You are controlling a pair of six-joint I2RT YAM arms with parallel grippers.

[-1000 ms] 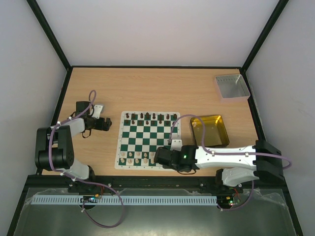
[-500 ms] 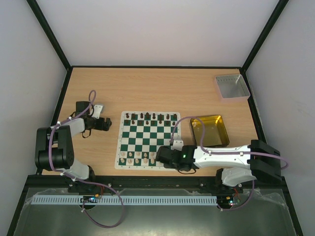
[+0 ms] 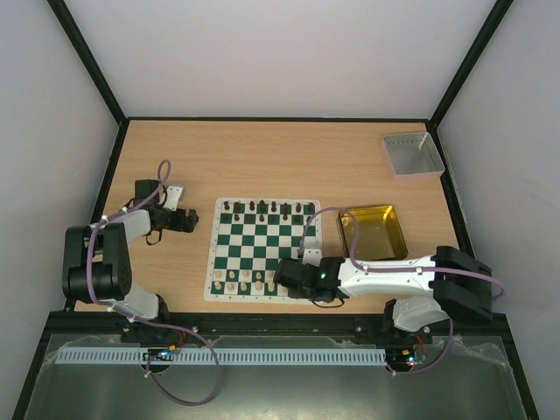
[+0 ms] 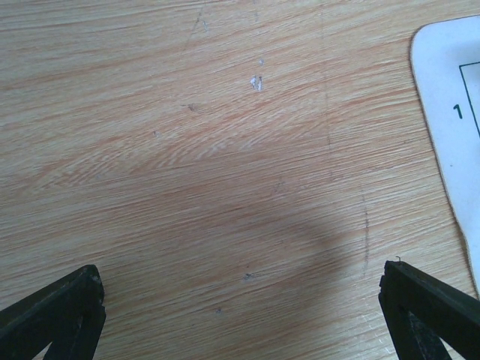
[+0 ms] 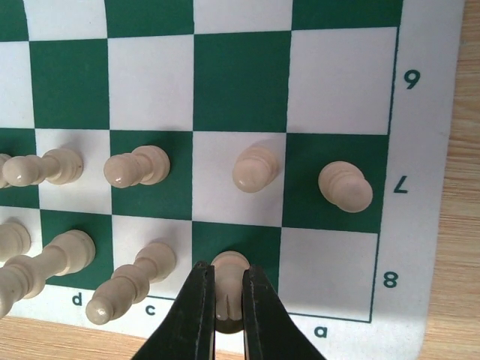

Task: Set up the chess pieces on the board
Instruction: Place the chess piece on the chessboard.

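- My right gripper [image 5: 227, 291] is pressed together on a cream piece [image 5: 229, 264]. It pinches the piece from both sides, down on the near back row of the board [image 5: 339, 75].
- I grip low and narrow for a reason: neighbours stand close on my left, and slim fingers slip in without knocking them.
- Just ahead of my fingertips runs the line of cream pawns [image 5: 255, 169], one to a square and all upright. The pinched piece belongs behind them, which is why I am tucked in at the board's edge.
- To my right the corner square shows no piece, so I judge the back row unfinished.
- To my left the taller back-row pieces [image 5: 131, 289] lean out of the wrist view, and the farthest is cut off at the picture's edge.
- What I hold is hard to name, because my fingers cover its sides and only the round base and part of the body show. I cannot tell whether its base rests on the square or hangs just clear.
- From above, my wrist hides the pinch altogether. The dark pieces [image 3: 267, 207] line the far side, well ahead of me.
- My left gripper [image 4: 240, 300] is spread wide over bare table [image 4: 187, 150], pinching nothing. It is parked off the board, whose corner sits just to its right.
- Well off to my right lies the gold tin [image 3: 341, 229]. Whether any pieces remain in it is too small to tell.
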